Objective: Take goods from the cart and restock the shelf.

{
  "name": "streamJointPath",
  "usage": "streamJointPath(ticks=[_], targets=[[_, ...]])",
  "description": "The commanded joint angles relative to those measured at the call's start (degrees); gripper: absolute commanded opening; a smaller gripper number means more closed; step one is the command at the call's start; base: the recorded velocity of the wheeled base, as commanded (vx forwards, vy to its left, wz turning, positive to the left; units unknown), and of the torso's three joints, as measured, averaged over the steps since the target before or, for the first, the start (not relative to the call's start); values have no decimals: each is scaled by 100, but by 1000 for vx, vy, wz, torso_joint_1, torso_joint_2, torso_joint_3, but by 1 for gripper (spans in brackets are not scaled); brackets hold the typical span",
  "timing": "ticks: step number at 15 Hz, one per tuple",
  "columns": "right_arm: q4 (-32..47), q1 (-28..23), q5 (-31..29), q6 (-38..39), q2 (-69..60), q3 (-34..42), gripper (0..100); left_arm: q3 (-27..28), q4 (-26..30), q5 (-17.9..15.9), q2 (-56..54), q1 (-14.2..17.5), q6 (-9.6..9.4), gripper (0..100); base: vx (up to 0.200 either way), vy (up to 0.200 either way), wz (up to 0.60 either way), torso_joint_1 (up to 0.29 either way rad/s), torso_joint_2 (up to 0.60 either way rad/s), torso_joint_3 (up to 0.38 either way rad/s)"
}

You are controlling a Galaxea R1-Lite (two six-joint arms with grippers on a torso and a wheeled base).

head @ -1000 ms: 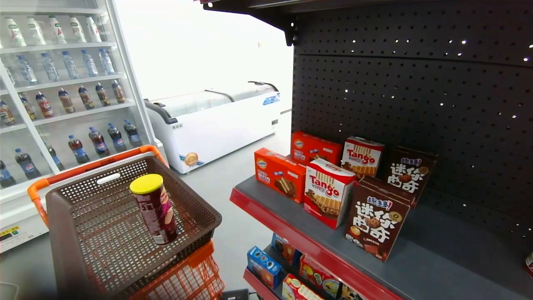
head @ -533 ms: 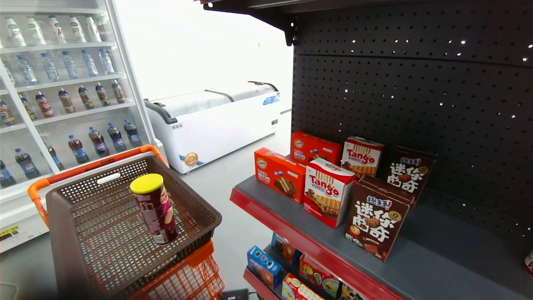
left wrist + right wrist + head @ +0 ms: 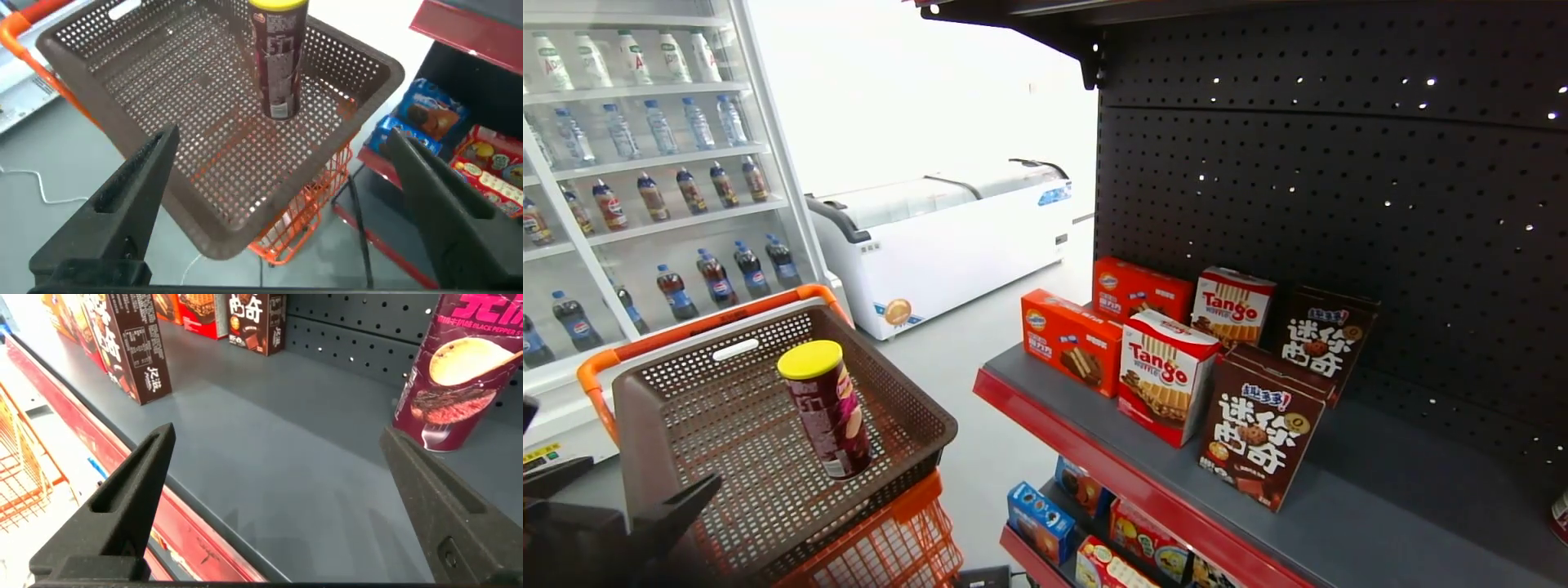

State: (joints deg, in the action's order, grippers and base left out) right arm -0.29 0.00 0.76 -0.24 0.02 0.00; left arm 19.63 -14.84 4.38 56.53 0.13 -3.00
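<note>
We are moving our left hand (image 3: 279, 139), spread apart, still well away from the tall maroon yellow-lidded can (image 3: 278, 61) in the brown perforated basket (image 3: 122, 73); closing off-centre risks toppling it.

We find bold red lettering on the red-and-white boxes (image 3: 1168, 377), white characters on the brown boxes (image 3: 1258, 441) and on the dark can (image 3: 827, 408) in the cart basket (image 3: 703, 392); labels on the bottles (image 3: 716, 278) seem too small for us to read.
</note>
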Motion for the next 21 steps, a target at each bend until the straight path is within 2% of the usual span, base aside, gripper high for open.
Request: streamJointPath(ticks=[1, 3, 5, 8, 13, 16, 18, 21], targets=[[3, 0, -5, -2, -2, 0, 100, 50, -740, 11, 1598, 110, 27, 100, 0, 0, 0, 0, 0, 0], [3, 0, 4, -2, -2, 0, 100, 59, -1303, 11, 2257, 127, 19, 100, 0, 0, 0, 0, 0, 0], [-6, 0, 4, -2, -2, 0, 100, 50, -2111, 11, 3110, 118, 27, 100, 0, 0, 0, 0, 0, 0], [3, 0, -5, -2, -2, 0, 100, 112, -2779, 2, 3927, 127, 45, 100, 0, 0, 0, 0, 0, 0], [3, 0, 4, -2, -2, 0, 100, 586, -4185, -7, 5334, 110, 27, 100, 0, 0, 0, 0, 0, 0], [3, 0, 4, -2, -2, 0, 100, 929, -4625, 11, 6054, 92, -8, 100, 0, 0, 0, 0, 0, 0], [3, 0, -5, -2, -2, 0, 100, 1061, -4748, 19, 6327, 92, -104, 100, 0, 0, 0, 0, 0, 0], [3, 0, -5, -2, -2, 0, 100, 1307, -5073, 28, 6713, 83, -104, 100, 0, 0, 0, 0, 0, 0]])
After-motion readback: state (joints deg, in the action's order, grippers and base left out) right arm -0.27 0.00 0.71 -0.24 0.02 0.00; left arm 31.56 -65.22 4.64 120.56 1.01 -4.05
